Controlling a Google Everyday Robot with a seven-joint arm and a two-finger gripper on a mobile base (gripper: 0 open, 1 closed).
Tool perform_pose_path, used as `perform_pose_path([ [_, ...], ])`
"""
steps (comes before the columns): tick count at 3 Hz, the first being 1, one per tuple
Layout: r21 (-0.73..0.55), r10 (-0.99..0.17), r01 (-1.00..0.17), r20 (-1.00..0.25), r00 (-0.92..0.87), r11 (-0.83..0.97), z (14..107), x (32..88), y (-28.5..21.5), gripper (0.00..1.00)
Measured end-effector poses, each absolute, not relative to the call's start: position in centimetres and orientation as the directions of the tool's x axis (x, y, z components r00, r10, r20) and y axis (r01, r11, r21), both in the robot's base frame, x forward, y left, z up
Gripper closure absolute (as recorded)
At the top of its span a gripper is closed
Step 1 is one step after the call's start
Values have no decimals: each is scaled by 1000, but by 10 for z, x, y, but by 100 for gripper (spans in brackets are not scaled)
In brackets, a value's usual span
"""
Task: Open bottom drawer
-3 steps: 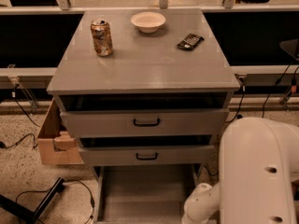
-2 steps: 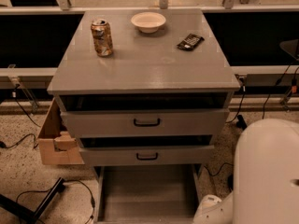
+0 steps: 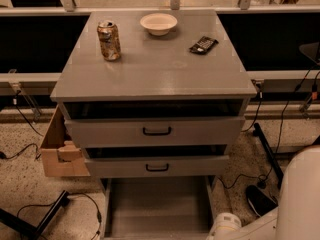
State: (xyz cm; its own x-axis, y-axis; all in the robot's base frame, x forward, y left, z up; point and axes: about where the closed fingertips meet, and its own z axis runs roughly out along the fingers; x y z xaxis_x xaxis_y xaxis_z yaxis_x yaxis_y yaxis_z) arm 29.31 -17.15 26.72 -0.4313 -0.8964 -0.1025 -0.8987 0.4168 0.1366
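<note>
The bottom drawer [image 3: 159, 209] stands pulled well out, the job apparently done; the claw hides below the frame beyond the arm [image 3: 300, 199], its grip impossible to tell.

A: Entry one, arm: what do you log?
B: You have pulled the arm [image 3: 301, 196] back into the lower right corner; gripper out of view. Entry two, bottom drawer [image 3: 158, 208]: tray's right side now uncovered.
</note>
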Motion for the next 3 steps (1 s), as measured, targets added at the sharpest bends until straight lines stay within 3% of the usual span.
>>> perform_pose_path([
  [1,51,-939,-946,-122,-323,319,245,319,-176,100],
  [3,-147,-995,-985,-48,-86,92,246,394,-186,100],
])
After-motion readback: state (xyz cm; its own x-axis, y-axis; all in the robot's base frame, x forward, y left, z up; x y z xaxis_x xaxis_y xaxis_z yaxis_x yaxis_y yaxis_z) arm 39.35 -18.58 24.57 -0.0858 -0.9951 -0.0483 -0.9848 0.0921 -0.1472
